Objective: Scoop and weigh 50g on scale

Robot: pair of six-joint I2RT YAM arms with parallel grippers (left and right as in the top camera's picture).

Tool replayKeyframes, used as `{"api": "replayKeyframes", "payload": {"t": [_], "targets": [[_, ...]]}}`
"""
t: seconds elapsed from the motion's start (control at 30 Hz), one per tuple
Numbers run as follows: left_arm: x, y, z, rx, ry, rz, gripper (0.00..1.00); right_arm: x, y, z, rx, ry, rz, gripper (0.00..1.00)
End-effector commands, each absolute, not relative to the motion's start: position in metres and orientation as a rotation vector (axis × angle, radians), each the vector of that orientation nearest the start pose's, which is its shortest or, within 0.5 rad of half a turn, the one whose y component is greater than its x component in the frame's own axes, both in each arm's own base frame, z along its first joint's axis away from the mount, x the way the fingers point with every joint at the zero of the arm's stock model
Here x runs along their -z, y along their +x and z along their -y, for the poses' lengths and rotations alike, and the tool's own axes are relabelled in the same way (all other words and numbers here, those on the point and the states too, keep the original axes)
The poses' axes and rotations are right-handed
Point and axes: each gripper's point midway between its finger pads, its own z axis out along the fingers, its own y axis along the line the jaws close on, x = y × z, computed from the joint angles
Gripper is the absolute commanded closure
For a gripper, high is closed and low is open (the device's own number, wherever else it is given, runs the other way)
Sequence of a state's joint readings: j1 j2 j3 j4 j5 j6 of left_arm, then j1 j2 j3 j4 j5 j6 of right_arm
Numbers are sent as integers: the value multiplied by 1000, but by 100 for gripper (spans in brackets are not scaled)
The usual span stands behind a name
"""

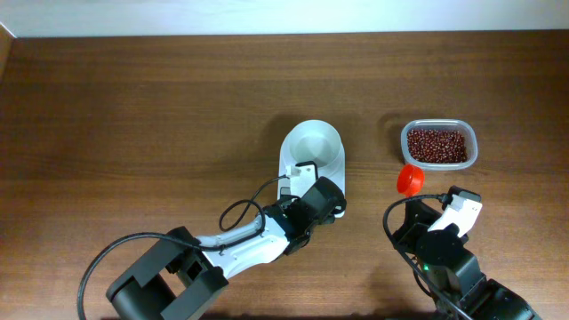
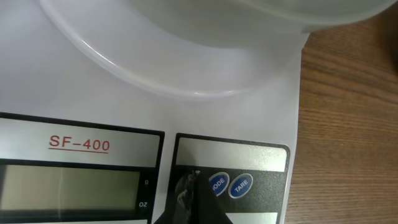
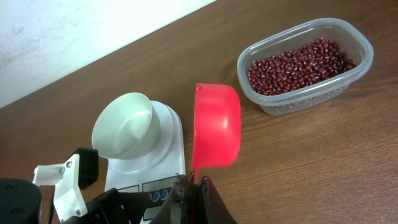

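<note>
Weighing setup on a brown wooden tabletop (image 1: 133,107).
Left fingers (image 2: 185,194), pressed together, are at the button panel of the small white digital kitchen scale (image 2: 261,118), beside its blue round buttons (image 2: 218,183). Right fingers (image 3: 186,202) pinch an orange-red plastic scoop (image 3: 216,124) by its handle, between scale and clear rectangular plastic tub (image 3: 367,62). Small dark red-brown beans (image 3: 298,62) lie in that tub, beyond the scoop.

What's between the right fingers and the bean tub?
Only the red scoop held in the right fingers, its cup just short of the tub. Overhead and right wrist views show it.
</note>
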State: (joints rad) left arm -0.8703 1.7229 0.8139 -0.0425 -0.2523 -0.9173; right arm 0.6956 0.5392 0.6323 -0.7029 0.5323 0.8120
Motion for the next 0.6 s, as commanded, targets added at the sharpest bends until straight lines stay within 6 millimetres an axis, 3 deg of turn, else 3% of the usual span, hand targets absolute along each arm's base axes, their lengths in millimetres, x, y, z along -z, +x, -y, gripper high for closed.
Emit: {"api": "replayKeyframes", "payload": {"t": [0.0,0.57], "targets": [[-20,294,271,390,-190,-2506,100,-212,220,-72,-353,411,-2046,96],[-8,291,273,397,-190,-2539,100,-216,222,-72,-348,399,-2030,96]]}}
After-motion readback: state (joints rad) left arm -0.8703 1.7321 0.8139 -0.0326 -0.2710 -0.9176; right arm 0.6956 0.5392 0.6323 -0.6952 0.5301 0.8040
